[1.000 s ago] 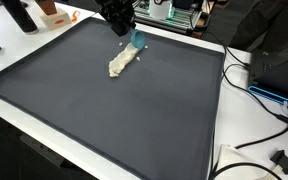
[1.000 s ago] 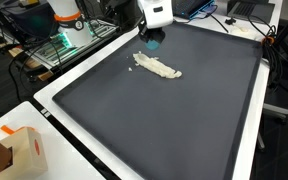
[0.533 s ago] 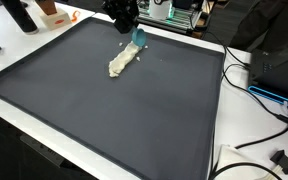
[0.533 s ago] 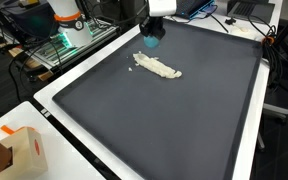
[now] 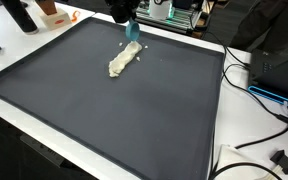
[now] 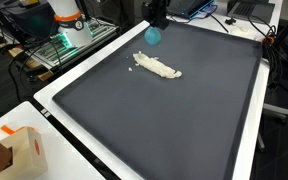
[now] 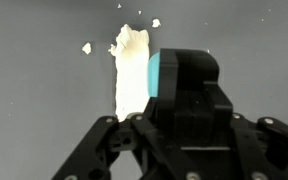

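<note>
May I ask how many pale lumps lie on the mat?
1: a lump on the mat, near its edge, by the gripper holding a teal thing; only crumbs surround it. None seems hidden.

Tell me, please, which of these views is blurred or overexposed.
Wrist view: the tool and the teal object it grips are out of focus, the cream lump washed out. Both exterior views: sharp, evenly lit, no glare on the dark mat.

Nothing readable here tbh. The box [image 6: 24,152] has an orange mark on its side, but it's way too blurry to read.
</note>
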You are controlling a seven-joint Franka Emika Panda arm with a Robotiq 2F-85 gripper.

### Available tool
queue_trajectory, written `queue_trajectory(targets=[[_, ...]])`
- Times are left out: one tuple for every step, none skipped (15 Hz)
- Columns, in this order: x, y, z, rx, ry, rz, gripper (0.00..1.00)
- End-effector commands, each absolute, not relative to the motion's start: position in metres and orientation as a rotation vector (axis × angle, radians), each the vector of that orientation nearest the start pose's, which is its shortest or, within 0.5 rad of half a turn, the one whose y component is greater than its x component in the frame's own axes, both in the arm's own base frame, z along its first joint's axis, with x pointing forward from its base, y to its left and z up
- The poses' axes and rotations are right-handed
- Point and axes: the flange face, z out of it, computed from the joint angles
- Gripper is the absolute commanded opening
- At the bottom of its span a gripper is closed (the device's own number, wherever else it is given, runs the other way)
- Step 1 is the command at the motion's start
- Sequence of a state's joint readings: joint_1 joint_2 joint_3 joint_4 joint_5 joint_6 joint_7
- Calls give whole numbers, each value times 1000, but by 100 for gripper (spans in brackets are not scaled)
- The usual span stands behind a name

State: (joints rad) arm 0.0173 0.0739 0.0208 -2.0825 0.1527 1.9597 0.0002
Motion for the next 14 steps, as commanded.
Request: queue_trajectory(targets=[[526, 40, 398, -3090, 24, 224, 25], [525, 43, 402, -3108, 15, 211, 25], [524, 45, 407, -3125, 8, 196, 25], [523, 48, 412, -3141, 0, 179, 25], [523, 51, 417, -3157, -3, 162, 25], [521, 54, 423, -3174, -9, 141, 25], [520, 56, 429, -3189, -13, 115, 25], [519, 59, 435, -3202, -19, 86, 25], [516, 62, 443, -3215, -26, 51, 25], [515, 65, 449, -3228, -33, 23, 25], [513, 68, 458, -3239, -41, -9, 25], [511, 71, 464, -3251, -49, -35, 25], [510, 73, 471, -3262, -49, -55, 25], [508, 75, 477, -3271, -61, -78, 25]])
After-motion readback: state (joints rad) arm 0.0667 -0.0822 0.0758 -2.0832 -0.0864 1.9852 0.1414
